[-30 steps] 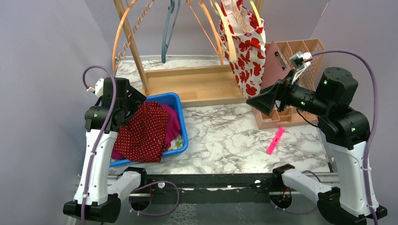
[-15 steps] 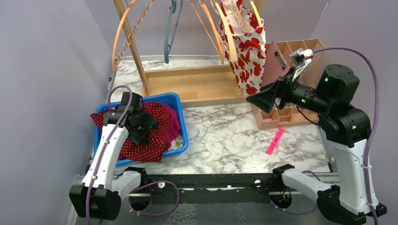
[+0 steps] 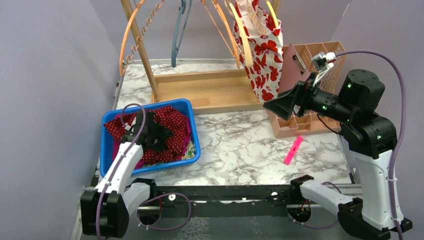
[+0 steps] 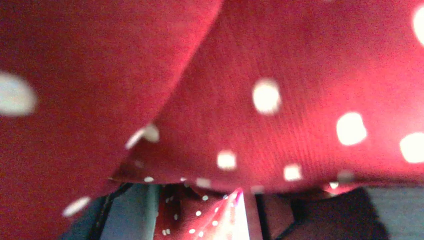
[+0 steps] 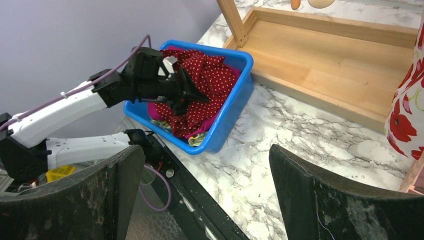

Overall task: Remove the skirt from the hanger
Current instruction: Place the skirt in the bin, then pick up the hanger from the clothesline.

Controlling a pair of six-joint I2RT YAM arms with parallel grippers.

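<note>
In the blue bin point(image 3: 106, 147), dotted skirt point(image 3: 176, 124) (left gripper point(image 5: 185, 98) atop)

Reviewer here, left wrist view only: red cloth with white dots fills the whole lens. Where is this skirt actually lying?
Observer: The red dotted skirt lies bunched up inside a blue bin at the left side of the marble table.
Operator: Is there a hanger on it?
Observer: None shows on it. A blue-grey hanger hangs bare on the wooden rack behind the bin.
</note>
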